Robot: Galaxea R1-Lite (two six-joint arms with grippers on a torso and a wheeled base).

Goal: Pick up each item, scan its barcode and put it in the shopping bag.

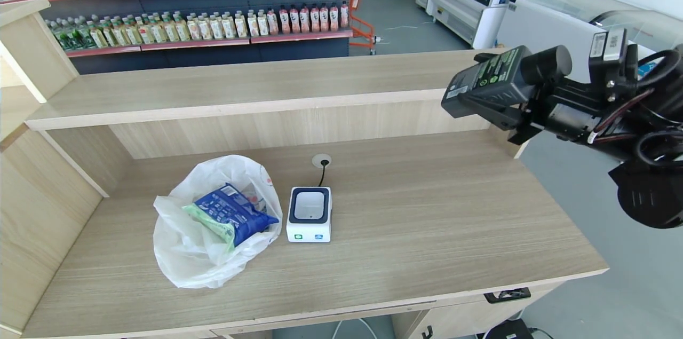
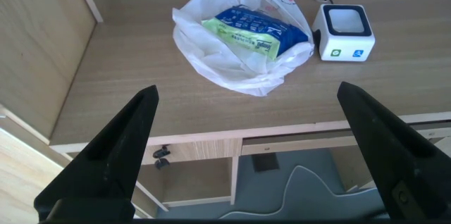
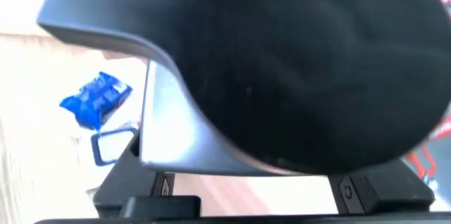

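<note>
2 packs, blue pack [image 1: 235,211] and green pack [image 1: 209,224], lie in the bag [image 1: 176,253] beside the scanner [image 1: 309,213] on the surface [image 1: 427,211], but bagging isn't done, with the left end effector [image 2: 248,91] released, the right end effector [image 1: 509,115] holding a black item, and that item still needing to go in the bag.

Scanner [image 1: 309,214] stands by the shopping bag's [image 1: 179,256] right side.

White shopping bag [image 1: 181,253] — open, holding a blue packet [image 1: 235,213] — beside the scanner [image 1: 309,214].
</note>
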